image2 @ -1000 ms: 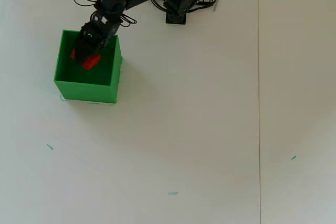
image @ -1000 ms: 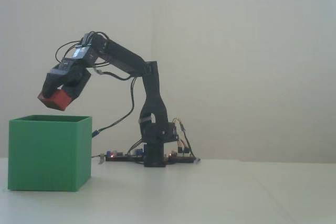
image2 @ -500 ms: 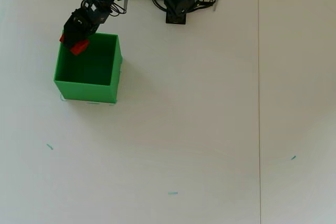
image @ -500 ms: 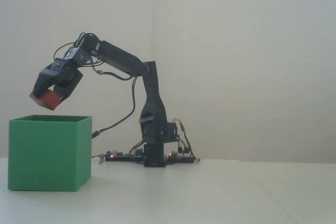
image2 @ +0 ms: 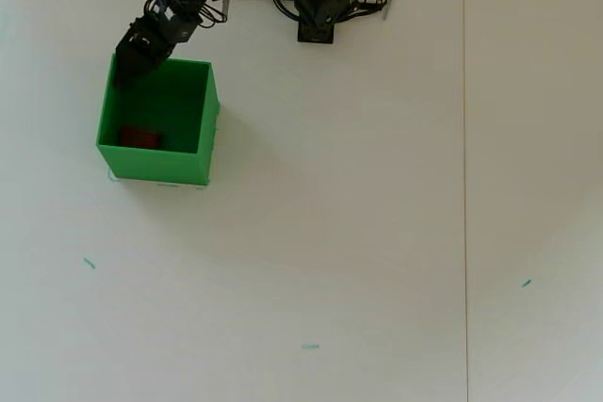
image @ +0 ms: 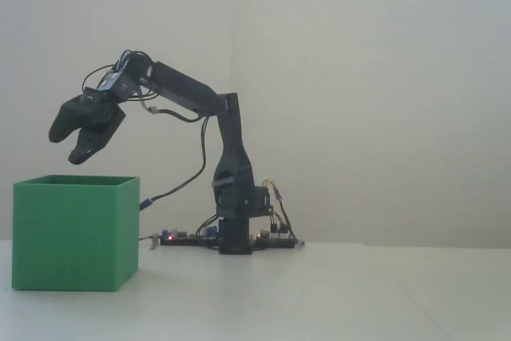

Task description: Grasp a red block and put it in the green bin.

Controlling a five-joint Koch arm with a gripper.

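1. Pale plain wall behind; white table (image2: pixel 377 233) below, bare but for a few tiny marks.
2. Black Koch arm (image: pixel 227 165), based at the far edge of the table in the overhead view, reaching out above the bin.
3. Bright green bin (image2: pixel 206 134): open-topped cube, thin plain walls, upright on the table, looks rigid.
4. Gripper (image: pixel 70 144) hovering above the bin's rim, jaws spread apart, holding nothing.
5. Red block (image2: pixel 139 137): small, matte, rectangular, lying on the bin's floor near the front-left corner in the overhead view; hidden by the bin's wall in the fixed view.
6. Probably light, stiff and not fragile; flat opposite faces suit a pinch across the narrower width.
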